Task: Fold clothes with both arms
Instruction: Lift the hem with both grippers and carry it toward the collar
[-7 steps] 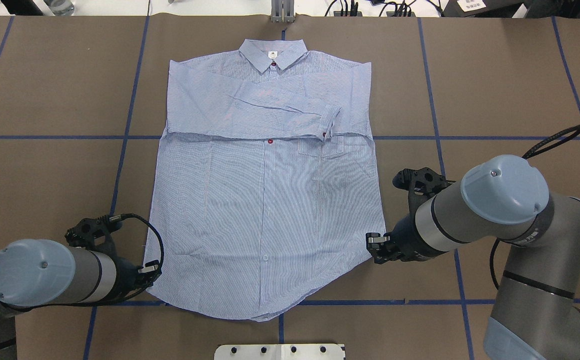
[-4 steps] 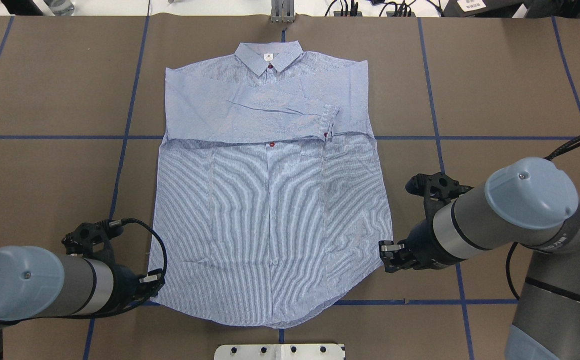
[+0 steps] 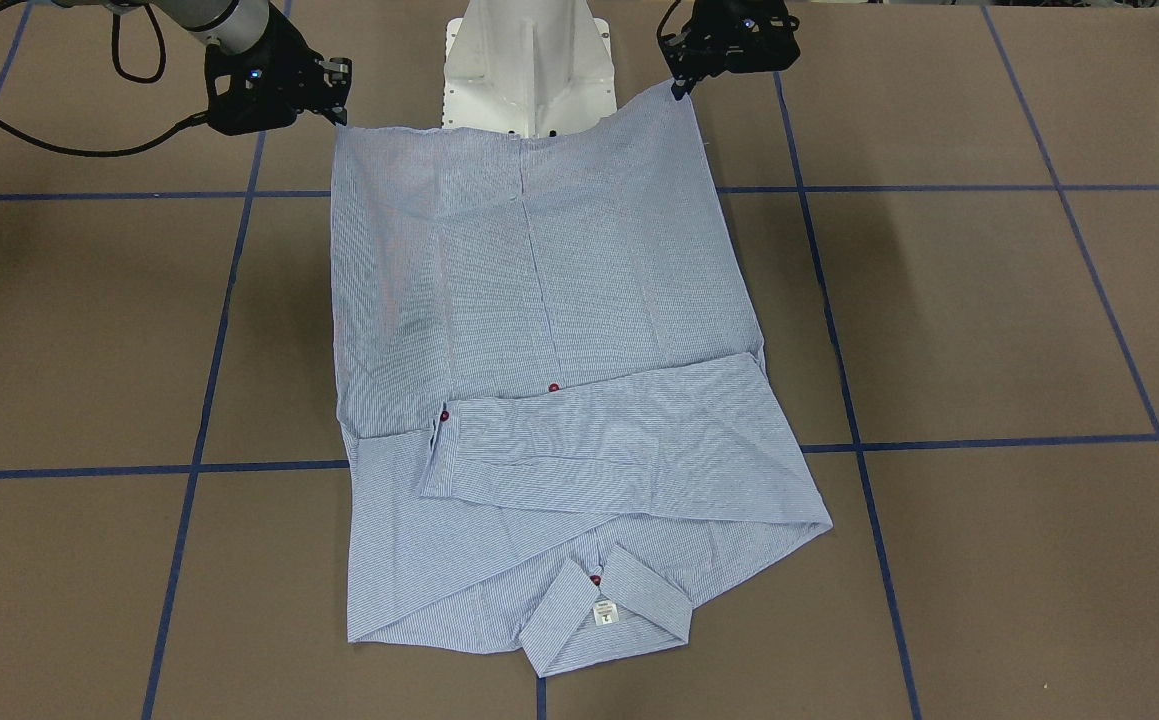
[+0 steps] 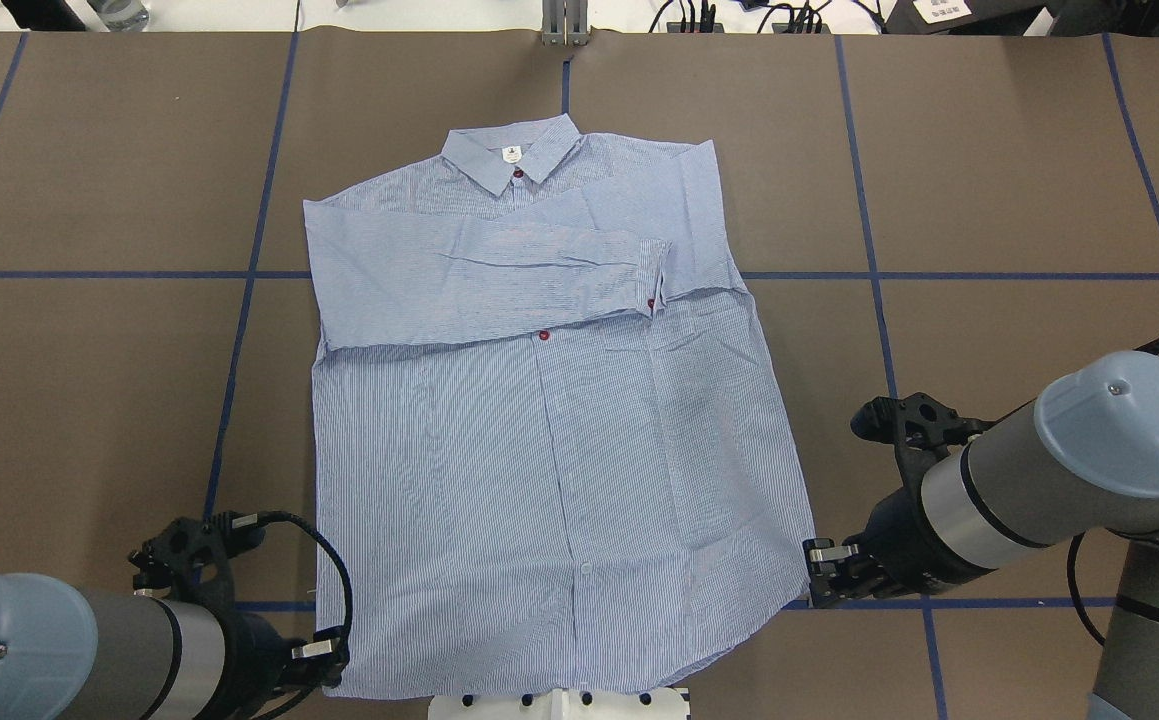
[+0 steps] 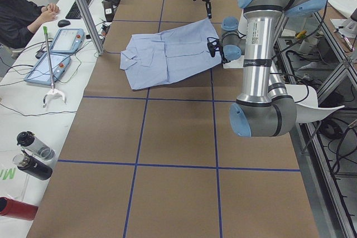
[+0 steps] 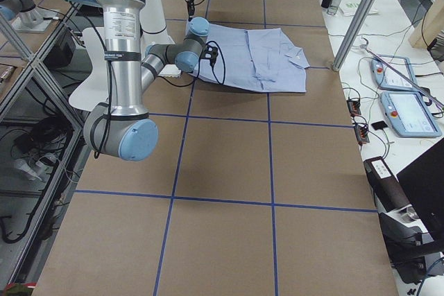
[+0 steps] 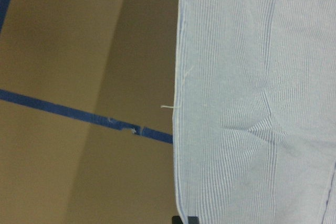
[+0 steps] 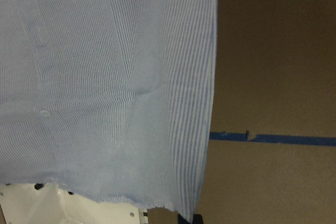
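Observation:
The light blue striped shirt (image 4: 539, 430) lies face up on the brown table, collar (image 4: 509, 150) at the far end, both sleeves folded across the chest (image 4: 499, 280). It sits slightly skewed. My left gripper (image 4: 324, 658) is shut on the near left hem corner. My right gripper (image 4: 819, 575) is shut on the near right hem corner. In the front-facing view the shirt (image 3: 539, 300) is stretched between the left gripper (image 3: 681, 82) and the right gripper (image 3: 337, 88), its hem raised a little off the table. The wrist views show cloth (image 7: 252, 103) (image 8: 105, 77) and table, and the right one also the white base.
The white pedestal base (image 3: 529, 60) stands at the near table edge, and the shirt's hem overlaps it (image 4: 559, 705). Blue tape lines (image 4: 939, 275) grid the table. A person (image 5: 22, 15) sits at a side desk with tablets beyond the far end.
Both arms have drawn back towards the robot, dragging the shirt by its hem corners. The shirt has slid nearer, turned slightly, and its hem now reaches the white base.

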Motion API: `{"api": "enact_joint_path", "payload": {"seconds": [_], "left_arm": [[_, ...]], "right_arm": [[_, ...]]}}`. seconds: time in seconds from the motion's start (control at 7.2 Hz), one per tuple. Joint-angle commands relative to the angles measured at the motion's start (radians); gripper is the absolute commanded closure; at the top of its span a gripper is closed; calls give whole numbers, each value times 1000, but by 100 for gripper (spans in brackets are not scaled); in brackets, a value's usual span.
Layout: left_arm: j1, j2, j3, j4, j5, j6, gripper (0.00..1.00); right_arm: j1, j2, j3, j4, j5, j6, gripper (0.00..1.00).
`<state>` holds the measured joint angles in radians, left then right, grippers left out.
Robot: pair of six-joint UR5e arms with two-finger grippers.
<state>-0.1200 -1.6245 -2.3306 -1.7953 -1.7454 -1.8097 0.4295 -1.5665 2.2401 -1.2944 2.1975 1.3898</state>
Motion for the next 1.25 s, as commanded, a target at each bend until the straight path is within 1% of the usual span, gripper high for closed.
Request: {"api": "enact_joint_path", "payload": {"seconds": [0.0,0.28,0.42,0.69,0.83,0.97,1.11], "left_arm": [[31,5,-12,1,0,-13,100],[20,-1,-10,1,-2,-13,100],[13,-5,-3,1,-14,-4,100],[-99,-9,17,-1,-16,9,100],[-163,-23,42,-1,-22,48,100],[-197,-40,84,-1,-20,96,100],[-220,-40,117,-9,-20,99,100]], "right_arm": [[-34,-96,1,103,42,0,100],[-37,-92,-10,132,42,2,100],[-11,-77,-29,133,33,0,100],[82,49,-129,133,30,0,100],[115,98,-167,132,33,0,100],[127,100,-198,133,25,-2,100],[162,103,-226,133,25,-3,100]]}}
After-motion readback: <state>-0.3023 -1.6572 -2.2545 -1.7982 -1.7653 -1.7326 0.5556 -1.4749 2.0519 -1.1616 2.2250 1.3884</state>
